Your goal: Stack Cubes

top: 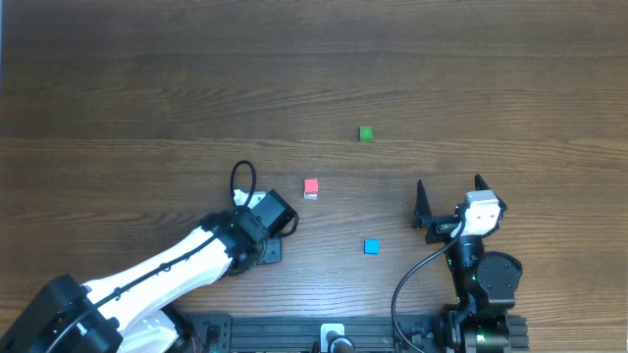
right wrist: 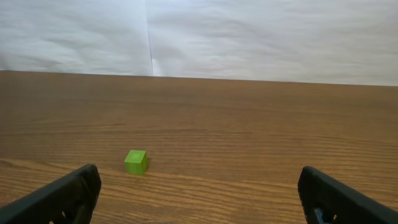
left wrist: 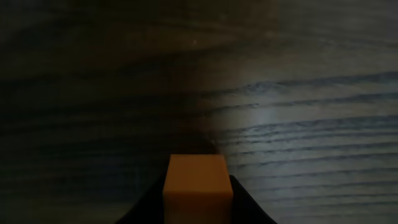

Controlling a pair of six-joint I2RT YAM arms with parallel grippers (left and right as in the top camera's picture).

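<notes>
At the table's (top: 147, 108) left, the left tool (left wrist: 198, 214) is gripping an orange cube (left wrist: 198, 183); the right tool (top: 449, 186) is sitting wide open.

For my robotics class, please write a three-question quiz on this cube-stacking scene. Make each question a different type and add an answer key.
1. True or false: the right gripper is shut on the green cube.
2. Which cube is held in the left gripper? A) green cube B) orange cube C) blue cube
3. Fill in: in the top view, the cube lying nearest the right arm's base is the ____ cube.

Key: 1. False: it is open, and the green cube lies apart from it on the table. 2. B. 3. Blue.
</notes>
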